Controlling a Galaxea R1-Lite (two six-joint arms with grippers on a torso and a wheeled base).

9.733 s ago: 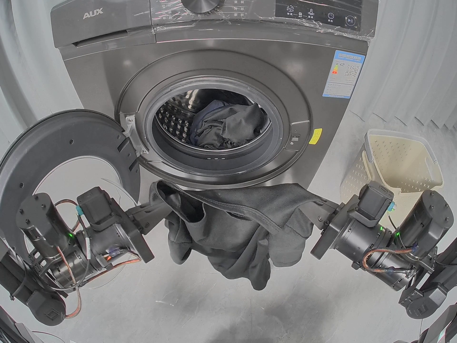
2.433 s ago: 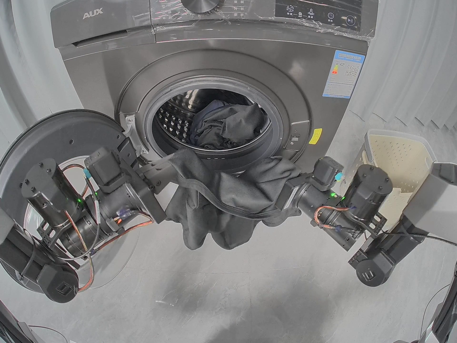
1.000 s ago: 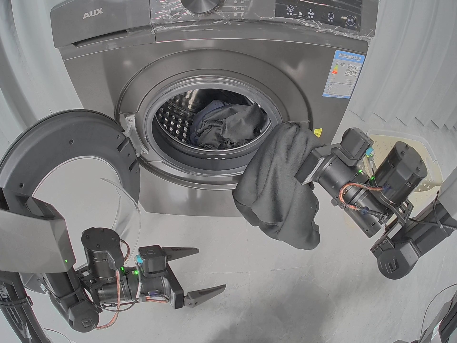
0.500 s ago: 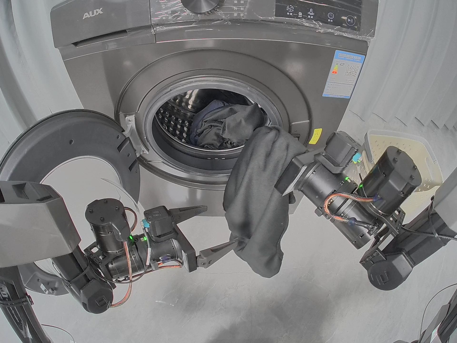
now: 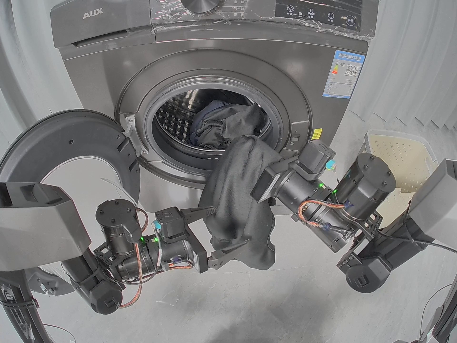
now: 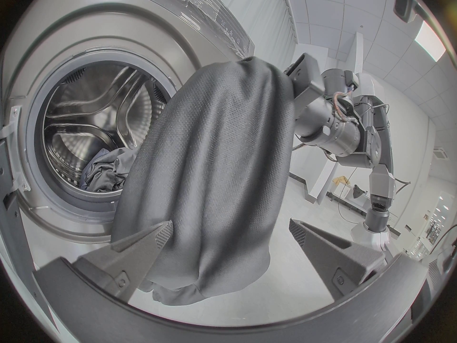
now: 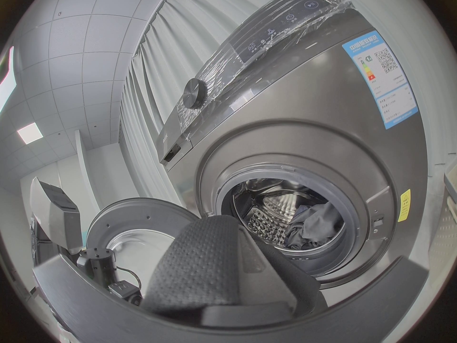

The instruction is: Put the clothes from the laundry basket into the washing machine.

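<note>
A dark grey garment (image 5: pixel 238 196) hangs from my right gripper (image 5: pixel 251 171), which is shut on its top just in front of the lower right rim of the drum opening (image 5: pixel 214 120). The cloth drapes over that gripper's fingers and hides them (image 7: pixel 214 267). My left gripper (image 5: pixel 223 234) is open below, its two fingers straddling the garment's lower half (image 6: pixel 209 177). Other dark clothes (image 5: pixel 223 125) lie inside the drum. The cream laundry basket (image 5: pixel 381 136) stands at the right of the washing machine (image 5: pixel 119 72).
The machine's round door (image 5: pixel 66 139) is swung wide open to the left, just behind my left arm. Bare grey floor (image 5: pixel 285 291) lies in front of the machine. Curtains hang on both sides.
My right gripper has carried the garment left, towards the drum opening. My left gripper has moved right, and its open fingers now sit on either side of the hanging cloth.
</note>
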